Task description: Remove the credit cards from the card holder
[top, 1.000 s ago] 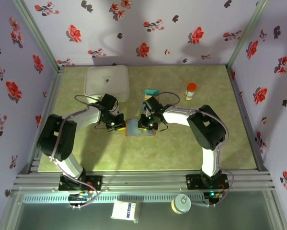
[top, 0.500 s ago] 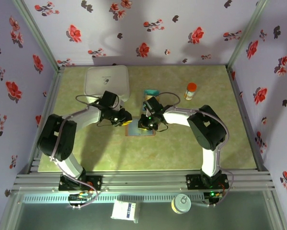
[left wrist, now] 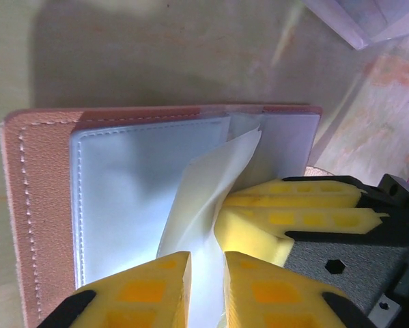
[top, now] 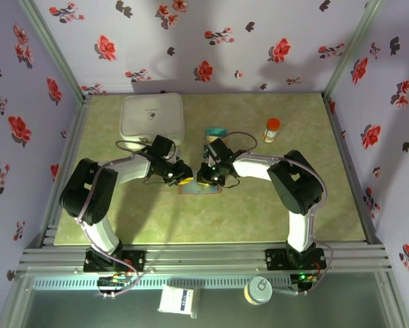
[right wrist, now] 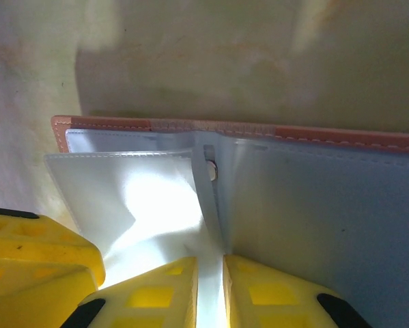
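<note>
Your left gripper (left wrist: 207,290) has its fingers (left wrist: 146,290) close together, with a pale, see-through flap (left wrist: 204,184) of the card holder (left wrist: 122,198) running down between them. Whether they bite on that flap or only bracket it, you cannot tell. Your right gripper (right wrist: 211,294) is clenched on the holder's middle leaf, right at the fold, its pads almost meeting.

The card holder lies open and flat on the table, tan leather down and grey-blue inside up. Its long axis runs left to right, from one gripper to the other. The left gripper sits over its left half and the right gripper over its centre, so both arms are at it and neither is clearly nearer.

The flap rises from the centre fold straight toward the left fingers, so I judge the coming pull depends on the right arm pinning that fold down. You cannot make out any credit cards in the pockets from the wrist views.

Just beyond the holder lies a teal rectangle (top: 216,130), too small to say whether it is a card. Farther beyond the holder, a white box (top: 153,115) stands to its left and an orange-capped bottle (top: 272,128) to its right. No writing can be read on either.
</note>
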